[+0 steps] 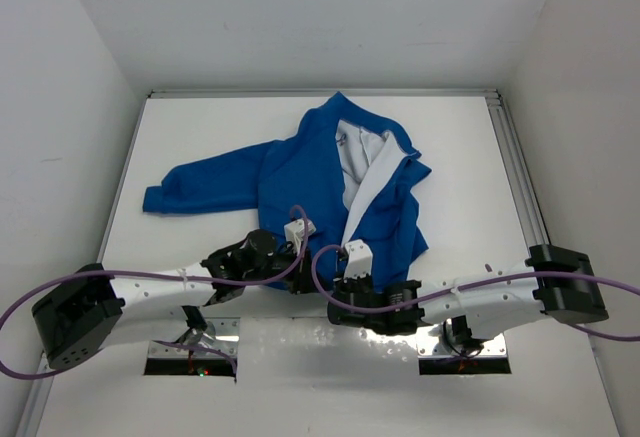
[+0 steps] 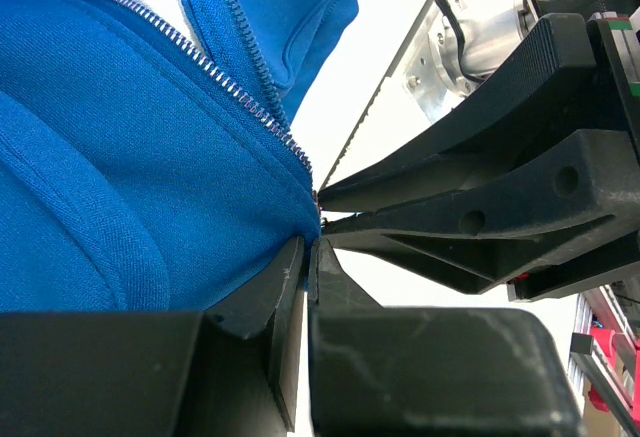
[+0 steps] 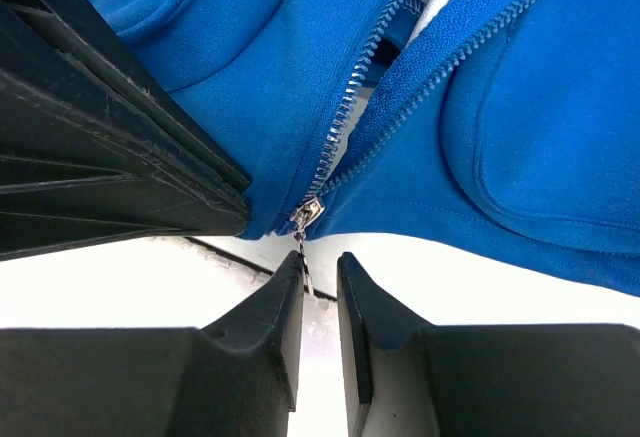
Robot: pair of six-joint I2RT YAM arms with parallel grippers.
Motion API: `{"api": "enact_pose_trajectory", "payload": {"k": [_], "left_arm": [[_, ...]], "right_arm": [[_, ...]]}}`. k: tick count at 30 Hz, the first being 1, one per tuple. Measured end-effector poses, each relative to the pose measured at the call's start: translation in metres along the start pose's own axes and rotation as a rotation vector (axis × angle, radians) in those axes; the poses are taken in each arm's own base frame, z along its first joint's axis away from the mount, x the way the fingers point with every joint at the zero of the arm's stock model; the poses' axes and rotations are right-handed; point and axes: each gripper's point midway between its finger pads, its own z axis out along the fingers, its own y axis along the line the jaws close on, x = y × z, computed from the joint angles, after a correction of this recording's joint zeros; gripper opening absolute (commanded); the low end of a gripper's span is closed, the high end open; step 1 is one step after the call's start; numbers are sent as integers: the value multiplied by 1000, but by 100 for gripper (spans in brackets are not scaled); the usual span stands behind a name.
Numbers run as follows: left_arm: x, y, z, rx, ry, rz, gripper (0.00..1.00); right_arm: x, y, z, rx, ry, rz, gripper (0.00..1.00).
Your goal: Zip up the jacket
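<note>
The jacket (image 1: 290, 169) lies open on the worktop (image 1: 470, 137), hem at the near side. Left jaws pinch the hem beside the zipper pull (image 3: 305, 219). Right jaws stand narrow, barely astride its tab, and could close beside it and miss.

On my overhead feed I see the jacket (image 1: 300, 167) lying on the worktop (image 1: 470, 147), collar (image 1: 345, 122) at twelve o'clock and a sleeve (image 1: 200, 189) out to nine, while at the six o'clock hem (image 3: 450, 225) the left pincer (image 2: 312, 247) sits at nine o'clock of the zipper pull (image 3: 308, 214), the right pincer (image 3: 320, 262) at its four.
</note>
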Motion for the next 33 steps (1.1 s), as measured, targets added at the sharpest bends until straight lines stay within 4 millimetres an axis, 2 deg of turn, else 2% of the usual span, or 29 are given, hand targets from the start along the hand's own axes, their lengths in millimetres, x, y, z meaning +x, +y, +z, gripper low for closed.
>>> {"api": "enact_pose_trajectory", "payload": {"k": [3, 13, 20, 25, 33], "left_arm": [[0, 0, 0, 1, 1, 0, 0], [0, 0, 0, 1, 1, -4, 0], [0, -1, 0, 3, 2, -3, 0], [1, -1, 0, 7, 6, -4, 0], [1, -1, 0, 4, 6, -4, 0]], "right_arm": [[0, 1, 0, -4, 0, 1, 23], [0, 7, 0, -30, 6, -8, 22], [0, 8, 0, -33, 5, -9, 14], [0, 8, 0, -31, 3, -4, 1], [-4, 5, -3, -27, -12, -23, 0]]}}
